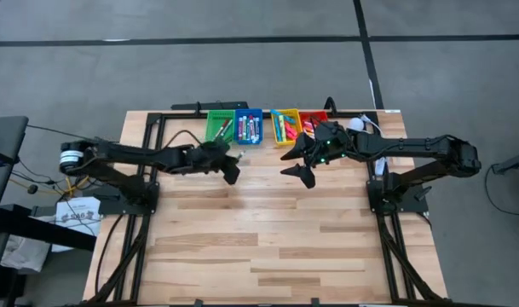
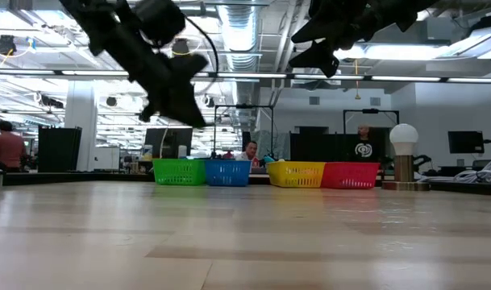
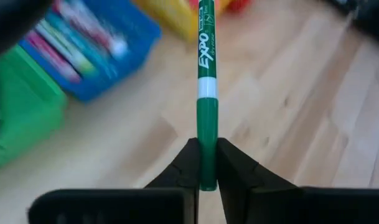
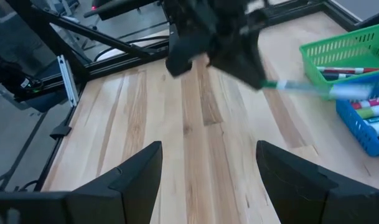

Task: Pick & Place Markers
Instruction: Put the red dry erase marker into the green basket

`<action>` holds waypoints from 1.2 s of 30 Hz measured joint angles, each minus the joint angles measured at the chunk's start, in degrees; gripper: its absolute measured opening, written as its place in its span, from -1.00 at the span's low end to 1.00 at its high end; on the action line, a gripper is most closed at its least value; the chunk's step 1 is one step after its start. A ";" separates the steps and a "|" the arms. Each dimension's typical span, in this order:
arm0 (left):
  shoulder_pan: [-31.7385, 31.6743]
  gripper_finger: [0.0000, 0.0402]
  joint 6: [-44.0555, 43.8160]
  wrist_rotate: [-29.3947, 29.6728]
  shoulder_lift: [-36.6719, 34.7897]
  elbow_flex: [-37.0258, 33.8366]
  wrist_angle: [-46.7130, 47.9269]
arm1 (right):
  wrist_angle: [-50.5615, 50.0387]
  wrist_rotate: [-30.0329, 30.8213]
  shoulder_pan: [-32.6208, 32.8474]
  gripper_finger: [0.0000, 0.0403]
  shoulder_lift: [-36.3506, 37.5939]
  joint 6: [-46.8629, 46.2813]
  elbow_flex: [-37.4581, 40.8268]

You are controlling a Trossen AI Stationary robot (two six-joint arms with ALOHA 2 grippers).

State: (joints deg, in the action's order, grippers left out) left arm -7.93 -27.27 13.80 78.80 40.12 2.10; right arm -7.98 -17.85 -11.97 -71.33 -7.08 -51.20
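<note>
From above, my left pincer point(image 1: 233, 166) hangs over the bench point(image 1: 268, 247) just short of the green bin point(image 1: 218, 125) and blue bin point(image 1: 248, 124), with my right pincer point(image 1: 303, 164) beside it, just short of the yellow bin point(image 1: 284, 126) and red bin point(image 1: 314, 120). All four bins sit against the far edge. Behind both pincers the boards lie open, so I judge there is plenty of room to swing.

At bench height, both pincers ride high above the bins, well clear of their rims.

Through my left wrist, the fingers are clamped on the lower end of a green marker point(image 3: 206, 106), which stands straight out ahead of them. It looks light, stiff and smooth, so I judge it could slip or pivot held this near its tip; a grip nearer the white band would steady it. The green and blue bins lie just ahead and to one side.

Through my right wrist, my own fingers stand wide apart and hold nothing. Across from them the left pincer carries the marker toward the green bin, where other markers point(image 4: 340, 73) already lie.
</note>
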 joint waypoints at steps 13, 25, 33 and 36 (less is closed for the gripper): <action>-13.98 -0.84 7.00 5.98 -12.20 0.07 10.16 | 1.02 4.12 0.00 0.24 0.00 -2.12 0.00; -29.17 -0.82 9.02 -6.58 -1.63 0.11 8.15 | 1.58 7.54 0.03 0.24 -0.02 -5.02 0.00; -28.92 -0.64 9.05 -6.75 0.78 0.11 3.72 | 3.29 7.80 0.33 0.24 -0.02 -5.18 0.00; -28.94 -0.57 9.05 -6.75 0.43 0.13 3.68 | 3.70 7.94 0.33 0.24 -0.02 -5.14 0.00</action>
State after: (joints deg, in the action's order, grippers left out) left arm -36.86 -18.22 7.05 79.22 40.25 5.78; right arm -4.28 -9.91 -11.64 -71.35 -12.21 -51.20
